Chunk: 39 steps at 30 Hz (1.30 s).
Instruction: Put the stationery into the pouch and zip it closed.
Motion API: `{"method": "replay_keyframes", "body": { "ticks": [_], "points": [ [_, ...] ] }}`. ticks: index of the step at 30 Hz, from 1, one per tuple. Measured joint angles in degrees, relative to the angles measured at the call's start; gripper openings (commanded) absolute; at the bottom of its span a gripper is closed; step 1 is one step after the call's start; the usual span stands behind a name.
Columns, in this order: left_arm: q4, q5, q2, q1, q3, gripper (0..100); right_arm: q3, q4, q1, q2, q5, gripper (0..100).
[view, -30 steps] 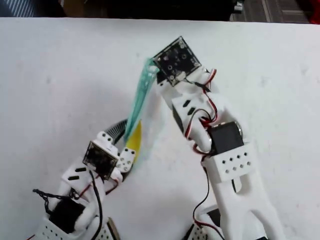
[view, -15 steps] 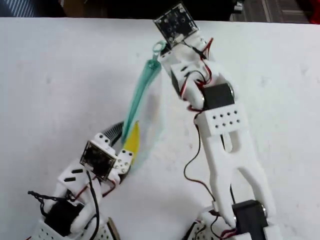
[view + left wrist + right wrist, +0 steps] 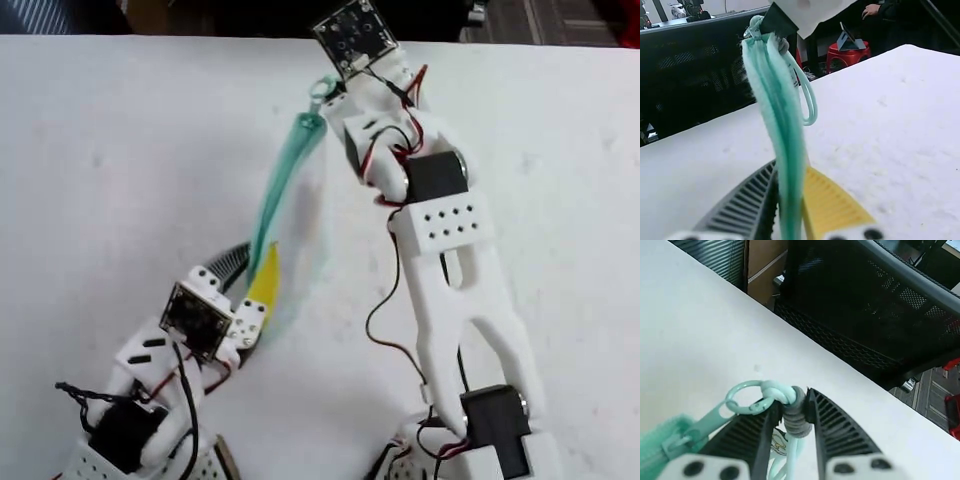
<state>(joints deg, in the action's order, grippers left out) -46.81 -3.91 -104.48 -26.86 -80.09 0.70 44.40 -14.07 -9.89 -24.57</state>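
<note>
The right gripper [image 3: 333, 97] has moved farther from the left gripper [image 3: 254, 262] over the last second, going toward the far side of the table [image 3: 120, 150]. The last half second added only a small shift. The pouch [image 3: 280, 185] between them was shorter and slacker a second ago and now runs as a long, taut strip. The left gripper has kept its place.

In the right wrist view the right gripper [image 3: 793, 412] is pressed together on a grey bead [image 3: 795, 416] on a mint cord [image 3: 790, 455]. The zip's pull ring [image 3: 742, 396] sits just beside its fingertips, and the pouch's corner [image 3: 660, 450] hangs from that. In the left wrist view the left gripper [image 3: 790, 169] pinches the pouch's near end [image 3: 777, 100] between a grey finger [image 3: 747, 200] and a yellow finger [image 3: 832, 205]. The pouch stands edge-on between them, with the cord loop [image 3: 809, 97] dangling at its far end.

The table's far edge lies just beyond the right gripper, and that arm's wrist camera [image 3: 355, 38] reaches over it. Wide bare tabletop lies on either side of the stretched pouch and of both arms.

Count: two grippers, one pouch, one pull ring [image 3: 322, 88], one bead, one cord.
</note>
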Motion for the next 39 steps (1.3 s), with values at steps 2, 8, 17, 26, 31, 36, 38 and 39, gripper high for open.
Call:
{"method": "replay_keyframes", "body": {
  "ticks": [2,8,17,26,31,36,38,39],
  "points": [
    [0.0,0.0,0.0,0.0,0.0,2,0.0,0.0,0.1,0.0,0.0,1.7],
    [0.0,0.0,-0.1,-0.1,0.0,2,2.1,4.7,0.2,-0.4,0.0,15.4],
    [4.4,0.0,0.1,0.0,-1.5,2,4.6,24.6,1.5,-18.1,0.2,47.9],
    [16.6,-5.8,0.2,8.0,-4.5,2,-4.6,29.5,21.8,-24.9,0.3,47.8],
    [17.1,-12.9,0.2,8.3,-3.9,2,-21.4,25.9,23.9,-25.1,0.4,24.9],
    [24.9,-18.1,3.1,8.3,-3.8,2,-38.4,16.0,22.8,-25.1,1.1,5.8],
    [28.7,-18.7,8.4,8.5,-2.3,2,-44.4,10.9,21.9,-25.2,4.2,9.8],
    [30.1,-18.9,11.8,8.5,-0.5,2,-47.2,8.3,21.6,-25.2,6.0,9.4]
  ]
}}
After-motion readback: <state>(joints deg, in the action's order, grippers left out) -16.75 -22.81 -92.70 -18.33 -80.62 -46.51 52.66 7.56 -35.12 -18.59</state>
